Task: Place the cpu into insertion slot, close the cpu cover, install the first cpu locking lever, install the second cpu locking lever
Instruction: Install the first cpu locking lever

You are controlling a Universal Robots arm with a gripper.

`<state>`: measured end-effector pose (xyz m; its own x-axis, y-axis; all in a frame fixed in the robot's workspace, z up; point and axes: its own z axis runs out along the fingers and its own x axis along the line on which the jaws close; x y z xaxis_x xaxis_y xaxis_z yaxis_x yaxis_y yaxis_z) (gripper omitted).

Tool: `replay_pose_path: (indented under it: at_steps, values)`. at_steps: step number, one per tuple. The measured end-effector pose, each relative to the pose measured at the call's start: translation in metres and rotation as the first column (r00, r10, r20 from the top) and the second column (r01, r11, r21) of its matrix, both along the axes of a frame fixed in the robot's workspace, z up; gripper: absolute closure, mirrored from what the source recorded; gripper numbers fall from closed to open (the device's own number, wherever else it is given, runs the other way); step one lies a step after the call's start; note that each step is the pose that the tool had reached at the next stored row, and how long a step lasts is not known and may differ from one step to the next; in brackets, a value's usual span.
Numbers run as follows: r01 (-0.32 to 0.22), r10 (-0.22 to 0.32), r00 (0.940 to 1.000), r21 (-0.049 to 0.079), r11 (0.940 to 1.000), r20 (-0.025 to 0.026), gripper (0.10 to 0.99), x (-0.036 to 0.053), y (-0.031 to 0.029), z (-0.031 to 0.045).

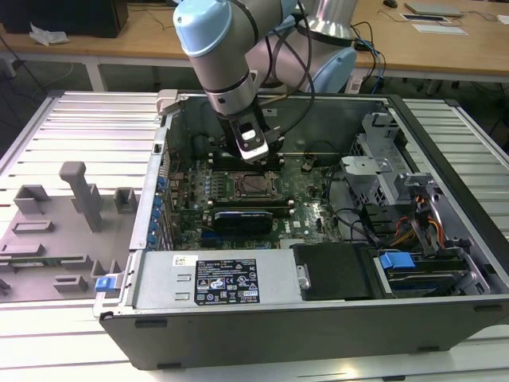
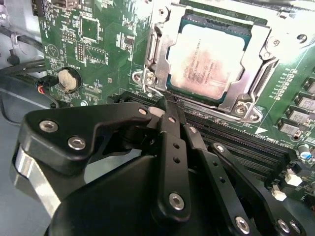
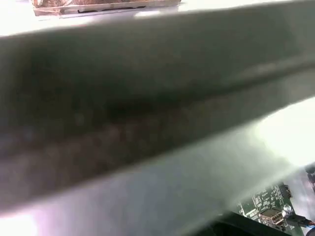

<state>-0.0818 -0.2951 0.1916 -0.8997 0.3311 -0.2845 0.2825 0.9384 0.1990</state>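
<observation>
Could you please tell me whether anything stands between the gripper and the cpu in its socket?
Nothing visible does. In the second wrist view the gripper has its tip right beside the cpu cover, which lies around the cpu and leaves its top bare.

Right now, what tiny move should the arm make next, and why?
Probably ease the gripper, shut and hovering at the edge of the socket, onto the locking lever beside it. The cpu already sits in the socket and the cpu cover lies flat around it. Whether that lever is latched I cannot tell.
</observation>
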Motion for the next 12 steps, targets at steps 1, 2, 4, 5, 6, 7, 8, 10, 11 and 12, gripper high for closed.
replay_pose_path:
  at_steps: [1, 2, 4, 5, 6, 7, 8, 10, 11, 12]
  values:
    - [0.0, 0.0, 1.0, 0.0, 1.0, 0.0, 0.98, 0.0, -0.0002, 0.0]
    - [0.0, 0.0, 1.0, 0.0, 1.0, -0.0001, 0.98, 0.0, -0.0003, 0.0001]
    - [0.0, 0.0, 1.0, 0.002, 1.0, -0.0001, 0.98, 0.0, -0.001, 0.0001]
    - [0.0, 0.0, 1.0, 0.003, 1.0, -0.0001, 0.98, 0.0, -0.0013, 0.0001]
    - [0.0, 0.0, 1.0, 0.004, 1.0, 0.0, 0.98, 0.0, -0.0018, 0.0001]
    - [0.0, 0.0, 1.0, 0.005, 1.0, 0.0, 0.98, 0.0, -0.0023, 0.0001]
    - [0.0, 0.0, 1.0, 0.005, 1.0, -0.0001, 0.98, 0.0, -0.0028, 0.0002]
    - [0.0, 0.0, 1.0, 0.009, 1.0, -0.0001, 0.98, 0.0, -0.0041, 0.0003]
    - [0.0, 0.0, 1.0, 0.012, 0.9999, -0.0001, 0.98, 0.0, -0.0042, 0.0004]
    - [0.0, 0.0, 1.0, 0.016, 0.9999, -0.0004, 0.98, -0.0001, -0.0043, 0.0005]
